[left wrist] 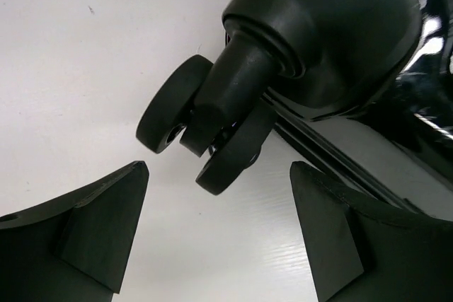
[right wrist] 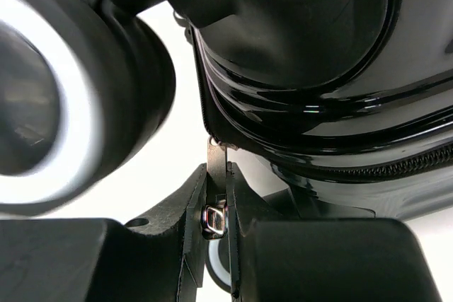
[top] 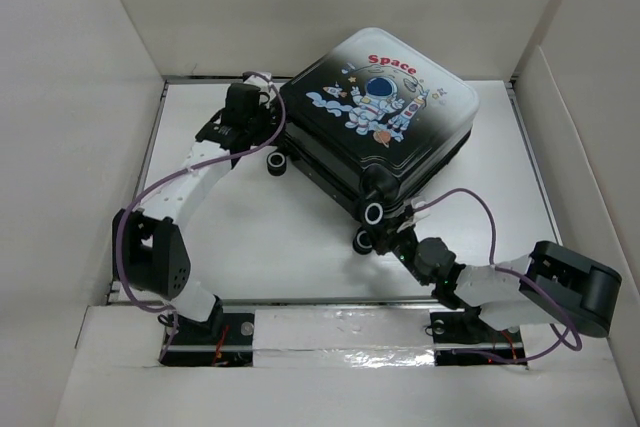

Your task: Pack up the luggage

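Black-and-white luggage (top: 375, 112), one piece; left gripper (left wrist: 219, 175) spread beside one twin wheel (left wrist: 166, 114), right gripper (right wrist: 216, 196) pinching one zipper pull (right wrist: 216, 155).

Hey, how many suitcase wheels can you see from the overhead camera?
3 on the luggage: a left-corner wheel, and at the near corner an upper wheel with a lower wheel just in front of it. A fourth may be hidden.

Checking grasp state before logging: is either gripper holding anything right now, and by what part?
Right gripper pinches the suitcase by its metal zipper pull, fingers shut on it. Left gripper is open beside a wheel, holding nothing.
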Controlling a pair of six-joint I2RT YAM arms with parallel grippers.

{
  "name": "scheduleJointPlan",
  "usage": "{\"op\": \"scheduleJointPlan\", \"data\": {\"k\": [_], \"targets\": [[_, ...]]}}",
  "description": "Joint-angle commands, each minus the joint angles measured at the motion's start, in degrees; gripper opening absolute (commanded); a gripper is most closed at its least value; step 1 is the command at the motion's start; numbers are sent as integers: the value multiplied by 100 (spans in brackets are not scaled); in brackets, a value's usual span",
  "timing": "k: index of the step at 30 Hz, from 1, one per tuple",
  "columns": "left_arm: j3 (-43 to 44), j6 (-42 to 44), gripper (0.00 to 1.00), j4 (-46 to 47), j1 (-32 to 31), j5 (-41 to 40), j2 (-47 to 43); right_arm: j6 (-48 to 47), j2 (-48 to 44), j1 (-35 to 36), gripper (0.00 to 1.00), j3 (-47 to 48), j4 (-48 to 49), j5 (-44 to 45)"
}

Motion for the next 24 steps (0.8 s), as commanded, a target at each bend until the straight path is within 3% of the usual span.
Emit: {"op": "scheduleJointPlan", "data": {"k": [1,7,12,19,22,24], "targets": [[440,701,80,81,87,92,75,-34,31,119,0,285,827,-745],[704,921,80,247,141,223,550,-51,84,119,0,347,818,-868],[862,1088,80,370,79,-374,761,-51,127,119,0,356,792,-895],[1152,1185,79,309,141,-15,1192,-34,163,14,0,347,854,-1009],[1328,1194,74,318,141,91,1333,-8,163,-38,0,321,854,-1053],[1389,1211,61,362,141,161,1350,1,163,-39,0,268,871,-1062]]}}
